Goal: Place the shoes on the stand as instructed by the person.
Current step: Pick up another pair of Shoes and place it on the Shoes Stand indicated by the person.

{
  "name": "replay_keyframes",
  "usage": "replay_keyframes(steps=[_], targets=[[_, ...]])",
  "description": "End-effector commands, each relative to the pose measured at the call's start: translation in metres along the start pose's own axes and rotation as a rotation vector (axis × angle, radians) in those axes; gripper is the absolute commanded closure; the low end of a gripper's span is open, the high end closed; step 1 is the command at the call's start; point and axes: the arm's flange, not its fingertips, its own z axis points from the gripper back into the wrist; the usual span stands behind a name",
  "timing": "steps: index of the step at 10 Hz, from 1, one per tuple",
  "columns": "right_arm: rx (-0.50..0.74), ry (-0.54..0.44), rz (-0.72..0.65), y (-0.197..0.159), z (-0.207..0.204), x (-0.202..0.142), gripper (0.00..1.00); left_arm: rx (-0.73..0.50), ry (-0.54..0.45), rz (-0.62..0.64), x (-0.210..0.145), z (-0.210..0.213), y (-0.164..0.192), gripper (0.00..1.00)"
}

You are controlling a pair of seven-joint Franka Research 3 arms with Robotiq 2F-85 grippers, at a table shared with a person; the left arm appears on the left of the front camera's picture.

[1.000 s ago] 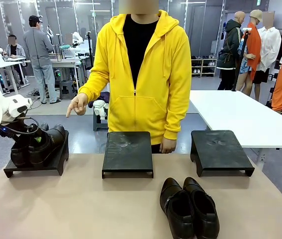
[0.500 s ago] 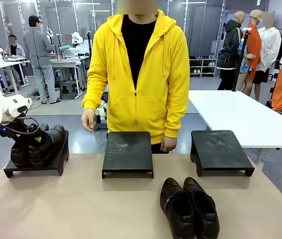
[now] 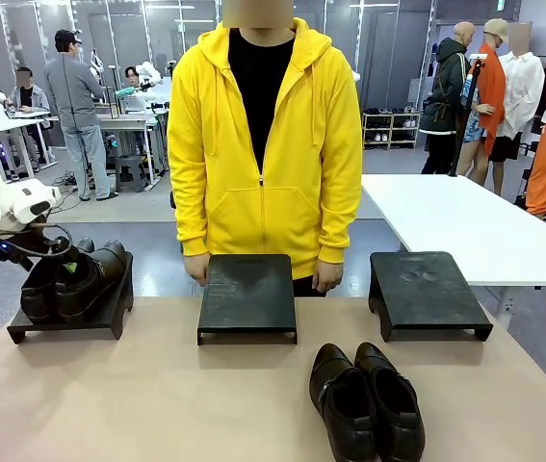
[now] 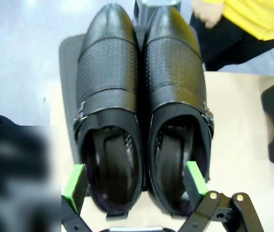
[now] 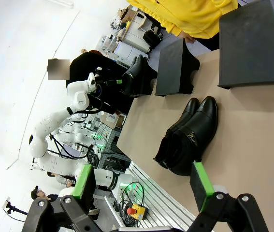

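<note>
Front: one pair sits on the left stand, left gripper at its heels. The other pair lies on the table, near the empty middle stand. The person has both hands low at that stand's far edge. Left wrist: pads are spread wide, the left one beside the left shoe, the right one over the right shoe's opening; contact can't be told. Right wrist: right gripper is spread, empty, well above the table pair. The glossy leather is likely slippery, light and stiff at the heel, so squeeze both heels together.
</note>
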Motion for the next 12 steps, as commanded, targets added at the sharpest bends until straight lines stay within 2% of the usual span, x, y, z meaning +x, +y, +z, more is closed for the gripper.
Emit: replay_keyframes(steps=[1, 2, 4, 6, 7, 9, 10, 11, 12], targets=[[0.010, -0.006, 0.013, 0.002, 0.001, 0.000, 0.00, -0.021, 0.050, -0.016, 0.003, 0.061, 0.014, 0.00], [0.010, -0.006, 0.013, 0.002, 0.001, 0.000, 0.00, -0.048, 0.055, -0.028, -0.003, 0.091, 0.024, 0.00], [0.010, -0.006, 0.013, 0.002, 0.001, 0.000, 0.00, -0.201, 0.035, -0.005, -0.019, 0.159, 0.050, 0.00], [0.010, -0.006, 0.013, 0.002, 0.001, 0.000, 0.00, -0.275, 0.003, 0.067, -0.052, 0.201, 0.088, 0.00], [0.010, -0.006, 0.013, 0.002, 0.001, 0.000, 0.00, -0.380, 0.015, 0.080, -0.076, 0.221, 0.107, 0.00], [0.010, -0.006, 0.013, 0.002, 0.001, 0.000, 0.00, -0.641, 0.038, 0.099, -0.125, 0.240, 0.139, 0.00], [0.010, -0.006, 0.013, 0.002, 0.001, 0.000, 0.00, -0.756, 0.030, 0.129, -0.150, 0.234, 0.155, 0.00], [0.010, -0.006, 0.013, 0.002, 0.001, 0.000, 0.00, -0.917, -0.008, 0.173, -0.178, 0.227, 0.172, 0.00], [0.010, -0.006, 0.013, 0.002, 0.001, 0.000, 0.00, -1.017, -0.067, 0.251, -0.199, 0.218, 0.189, 0.00]])
